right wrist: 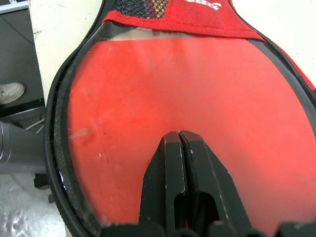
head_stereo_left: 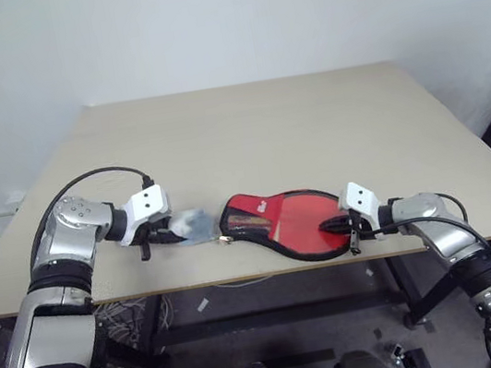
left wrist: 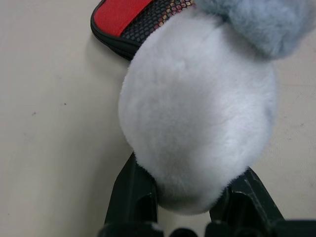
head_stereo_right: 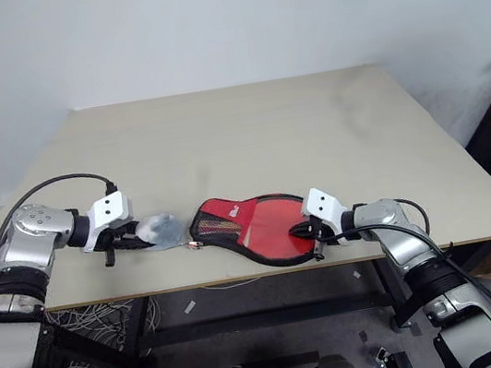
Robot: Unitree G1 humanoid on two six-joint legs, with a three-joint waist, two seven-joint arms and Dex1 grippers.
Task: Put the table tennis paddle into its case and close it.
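From the head views, your case [head_stereo_left: 253,216] lies flat at the near edge of the table [head_stereo_left: 264,125], handle end to the left, with the table tennis paddle [head_stereo_left: 303,221] showing red through the clear side, so it looks already inside and you're on the closing step. Your left gripper [head_stereo_left: 175,232] pinches a fluffy grey-white pompom [head_stereo_left: 194,227] just left of the case's handle end. It probably hangs on the zipper pull, though you can't see the link. Your right gripper [head_stereo_left: 331,224] rests on the round end. In the left wrist view, both black fingers [left wrist: 138,192] clasp the pompom's base. In the right wrist view, your fingers are pressed together on the clear plastic, pinning the case. Next, you likely need to let go of the pompom while the right holds firm. White lettering on the red panel [right wrist: 197,15] is cut off and unreadable.
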